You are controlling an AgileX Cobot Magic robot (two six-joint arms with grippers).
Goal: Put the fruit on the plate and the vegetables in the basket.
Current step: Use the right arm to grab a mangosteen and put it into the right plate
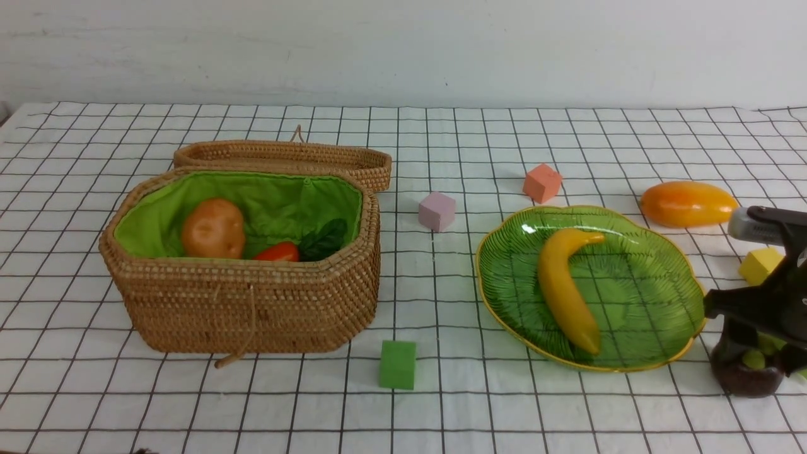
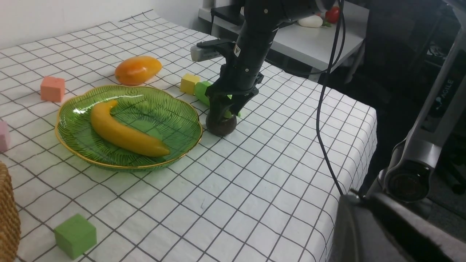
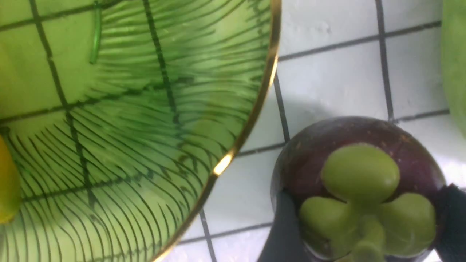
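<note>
The yellow banana [image 1: 567, 293] lies in the green glass plate [image 1: 643, 296]. An orange-yellow mango [image 1: 687, 203] rests on the cloth behind the plate. The dark purple mangosteen [image 1: 747, 378] stands on the cloth just right of the plate, and my right gripper [image 1: 753, 362] is down over it. Its fingers [image 3: 280, 225] press both sides of the fruit [image 3: 360, 174], shut on it. A light green vegetable [image 2: 202, 92] lies behind that gripper. The wicker basket [image 1: 252, 302] holds the potato [image 1: 213, 228] and the red pepper [image 1: 277, 252]. My left gripper [image 2: 358, 198] is shut and empty, near the table's front left.
Foam cubes lie about: yellow [image 1: 760, 265] by the right arm, salmon [image 1: 541, 183] behind the plate, lilac [image 1: 436, 211] between basket and plate, green [image 1: 398, 364] near the front. The basket's lid [image 1: 284, 157] lies open behind it. The plate's gold rim [image 3: 225, 160] is close to the mangosteen.
</note>
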